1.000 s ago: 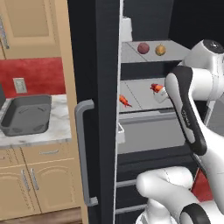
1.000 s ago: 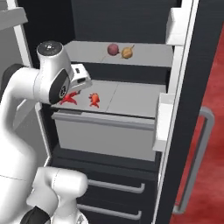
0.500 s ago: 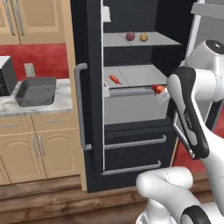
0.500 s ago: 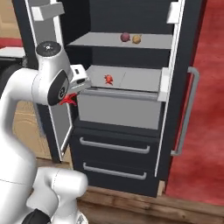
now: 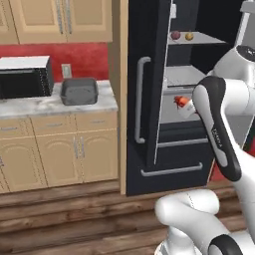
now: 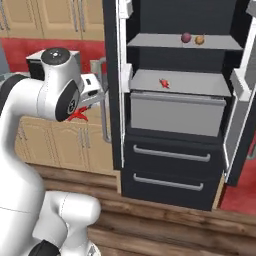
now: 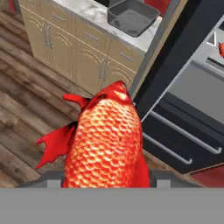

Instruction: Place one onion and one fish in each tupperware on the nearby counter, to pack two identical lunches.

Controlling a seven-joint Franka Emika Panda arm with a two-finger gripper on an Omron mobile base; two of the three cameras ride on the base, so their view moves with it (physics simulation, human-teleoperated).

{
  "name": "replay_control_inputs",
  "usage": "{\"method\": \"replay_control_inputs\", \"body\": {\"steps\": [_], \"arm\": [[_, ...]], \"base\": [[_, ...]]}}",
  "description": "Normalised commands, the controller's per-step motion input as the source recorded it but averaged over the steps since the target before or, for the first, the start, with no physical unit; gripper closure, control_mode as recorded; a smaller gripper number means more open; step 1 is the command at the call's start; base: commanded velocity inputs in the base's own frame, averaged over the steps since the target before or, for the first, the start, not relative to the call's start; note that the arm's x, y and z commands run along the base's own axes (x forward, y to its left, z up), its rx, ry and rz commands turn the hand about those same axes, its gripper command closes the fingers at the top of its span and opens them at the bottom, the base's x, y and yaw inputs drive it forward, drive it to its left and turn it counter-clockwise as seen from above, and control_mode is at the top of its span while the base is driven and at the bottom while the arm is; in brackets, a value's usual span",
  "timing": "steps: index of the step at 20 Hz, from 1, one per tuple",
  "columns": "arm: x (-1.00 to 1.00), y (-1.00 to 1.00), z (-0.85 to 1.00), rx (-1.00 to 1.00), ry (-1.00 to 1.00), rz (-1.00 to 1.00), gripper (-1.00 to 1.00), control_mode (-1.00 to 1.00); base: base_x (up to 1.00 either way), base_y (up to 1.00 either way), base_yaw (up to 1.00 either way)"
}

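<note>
My gripper [image 7: 107,178] is shut on a red-orange fish [image 7: 107,140], which hangs in front of the open fridge above the wooden floor. The same held fish [image 5: 181,101] shows beside my forearm, and again [image 6: 75,115] below my wrist. A second fish [image 6: 163,83] lies on the fridge's middle shelf. On the upper shelf sit a purplish onion [image 6: 186,37] and a yellow-brown onion [image 6: 200,39] side by side. A dark grey rectangular tupperware [image 5: 78,91] stands on the marble counter left of the fridge, also seen from the hand [image 7: 132,16].
A black microwave [image 5: 25,75] sits on the counter left of the tray. The fridge door [image 5: 149,84] stands open between the counter and the shelves, with its handle [image 5: 138,99] facing me. Wooden cabinets run below the counter [image 5: 102,102].
Both base views have shifted: the base has backed away from the fridge and swung left, bringing the counter, tray and microwave into view. The fish stays in my gripper.
</note>
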Motion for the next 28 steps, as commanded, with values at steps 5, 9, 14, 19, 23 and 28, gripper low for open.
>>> {"method": "replay_control_inputs", "body": {"steps": [5, 9, 14, 19, 23, 28], "arm": [[0.00, 0.00, 0.00, 0.00, 0.00, 0.00, 1.00, 1.00], [0.00, 0.00, 0.00, 0.00, 0.00, 0.00, 1.00, 1.00], [0.00, 0.00, 0.00, 0.00, 0.00, 0.00, 1.00, 1.00], [0.00, 0.00, 0.00, 0.00, 0.00, 0.00, 1.00, 1.00], [0.00, 0.00, 0.00, 0.00, 0.00, 0.00, 1.00, 1.00], [0.00, 0.00, 0.00, 0.00, 0.00, 0.00, 1.00, 1.00]], "base": [[0.26, 1.00, -0.02], [0.83, 1.00, -0.07], [1.00, 0.88, -0.14], [1.00, 0.34, -0.19], [1.00, 0.19, -0.21], [0.55, 0.33, -0.22]]}}
